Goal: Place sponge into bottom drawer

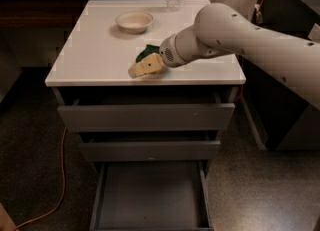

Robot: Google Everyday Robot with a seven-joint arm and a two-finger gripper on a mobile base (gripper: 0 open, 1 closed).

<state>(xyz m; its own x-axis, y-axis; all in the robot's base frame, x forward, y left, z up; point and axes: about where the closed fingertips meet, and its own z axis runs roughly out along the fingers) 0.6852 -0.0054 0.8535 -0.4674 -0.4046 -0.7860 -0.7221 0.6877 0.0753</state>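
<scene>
1. The gripper [145,67] sits low over the white cabinet top [90,60], near its front edge, with its tan tip pointing left. You cannot tell from this view whether it is open or closed.
2. The sponge [146,52] lies on the top directly behind the gripper and is partly hidden by it. Only its dark green face shows. You cannot confirm contact or a hold.
3. The bowl [134,21] stands well apart, toward the back.
4. The bottom drawer [150,195] is pulled out, and its grey tray shows nothing inside.

Status: judge the task as early. The drawer is ready, but the sponge is not yet lifted. 3 steps appear to remain: secure the sponge, carry it down past the 2 upper drawers [146,117], and release it.
</scene>
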